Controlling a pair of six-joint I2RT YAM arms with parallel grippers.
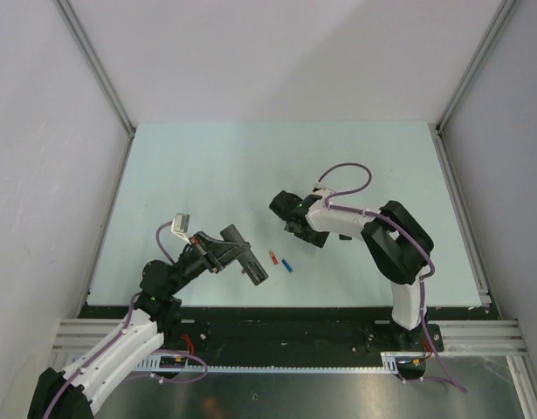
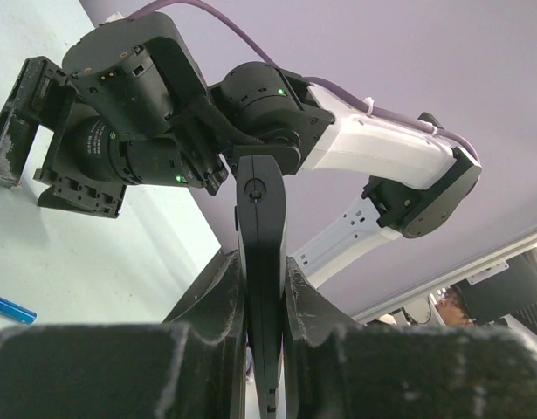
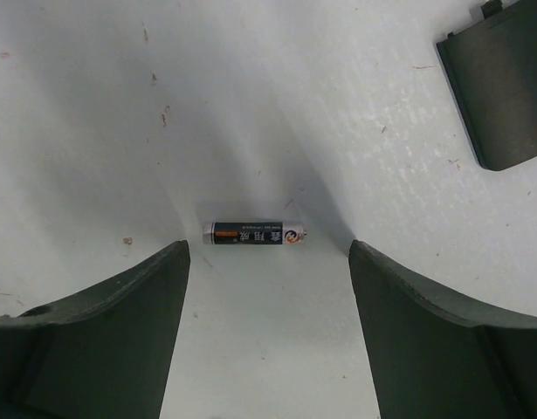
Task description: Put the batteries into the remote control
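My left gripper (image 1: 223,249) is shut on the remote control (image 1: 251,262), a slim black bar held above the table; in the left wrist view the remote (image 2: 261,227) stands edge-on between my fingers (image 2: 217,301). A red-orange battery (image 1: 272,257) and a bright blue battery (image 1: 287,264) lie on the table just right of it; the blue one also shows in the left wrist view (image 2: 10,307). My right gripper (image 1: 284,209) is open and low over the dark battery (image 3: 253,233), which lies crosswise just beyond its fingertips (image 3: 176,262). The purple-blue battery is out of view.
A flat black cover piece (image 3: 504,87) lies on the table to the far right of the dark battery. The pale green table top (image 1: 207,166) ends at metal rails on both sides. The right arm (image 2: 373,148) fills the space in front of the left wrist.
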